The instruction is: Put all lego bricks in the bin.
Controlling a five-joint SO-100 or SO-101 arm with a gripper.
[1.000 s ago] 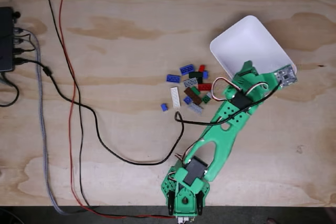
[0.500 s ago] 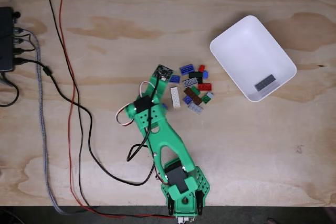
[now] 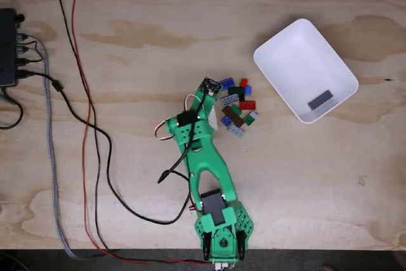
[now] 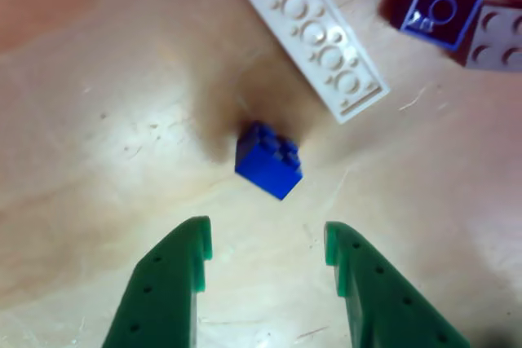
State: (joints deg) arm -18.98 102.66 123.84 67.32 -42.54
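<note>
In the other view my gripper (image 4: pixel 265 238) is open, its two green fingers (image 4: pixel 167 283) low in the frame. A small blue brick (image 4: pixel 269 159) lies on the wood just ahead of the gap, untouched. Beyond it lie a white plate (image 4: pixel 310 34) with its underside up, another blue brick (image 4: pixel 440 7) and a grey brick (image 4: pixel 497 34). In the fixed view the green arm (image 3: pixel 193 134) reaches up to the left edge of the pile of lego bricks (image 3: pixel 238 103). The white bin (image 3: pixel 292 55) at the right holds one grey brick (image 3: pixel 320 99).
Black, red and grey cables (image 3: pixel 89 131) run down the left half of the plywood table (image 3: pixel 158 23). A black box (image 3: pixel 6 46) sits at the left edge. The arm's base (image 3: pixel 222 233) stands at the bottom edge.
The arm swung from over the bin to the left of the pile, leaving a grey brick in the bin, then shifted slightly right toward the bricks.
</note>
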